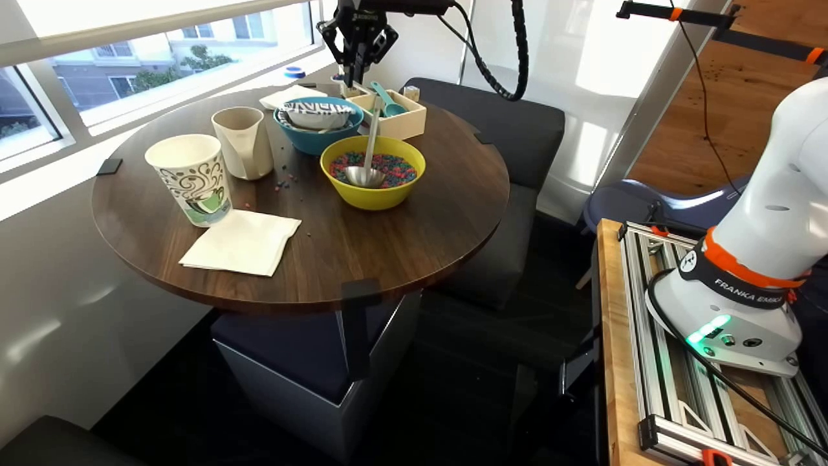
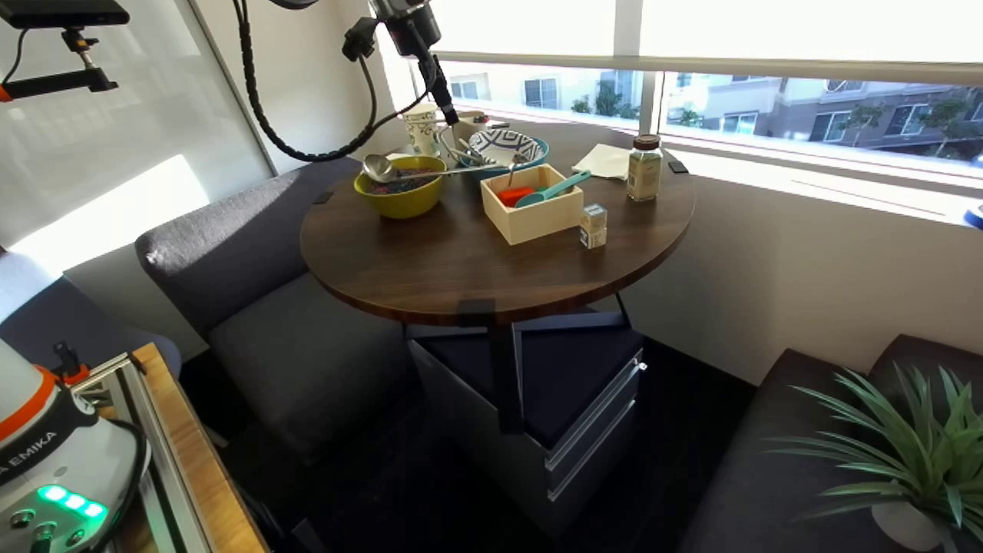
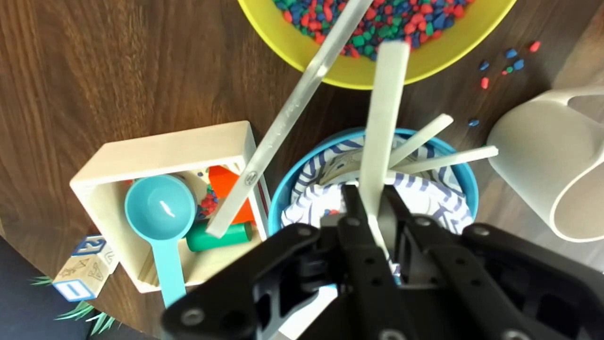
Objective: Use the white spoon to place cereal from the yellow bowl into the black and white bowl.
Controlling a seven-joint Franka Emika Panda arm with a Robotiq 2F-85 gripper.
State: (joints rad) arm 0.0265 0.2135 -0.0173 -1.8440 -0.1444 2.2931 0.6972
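Note:
The yellow bowl (image 1: 372,197) holds red, blue and green cereal (image 3: 415,23); the bowl also shows in the wrist view (image 3: 351,78). The black and white bowl (image 1: 317,116) sits inside a blue bowl and also shows in the wrist view (image 3: 439,203). A few red and blue bits show in it beside a finger. My gripper (image 3: 369,191) is shut on the white spoon (image 3: 383,108) by its flat pale handle, which points toward the yellow bowl; the spoon's scoop end is hidden. In an exterior view the gripper (image 2: 451,119) is above the patterned bowl.
A metal ladle (image 3: 292,108) leans in the yellow bowl. Two other pale handles (image 3: 448,158) stick out of the blue bowl (image 3: 278,203). A wooden box (image 2: 537,219) with a teal scoop, a beige mug (image 1: 242,145), a paper cup (image 1: 194,181) and napkins (image 1: 242,243) stand nearby.

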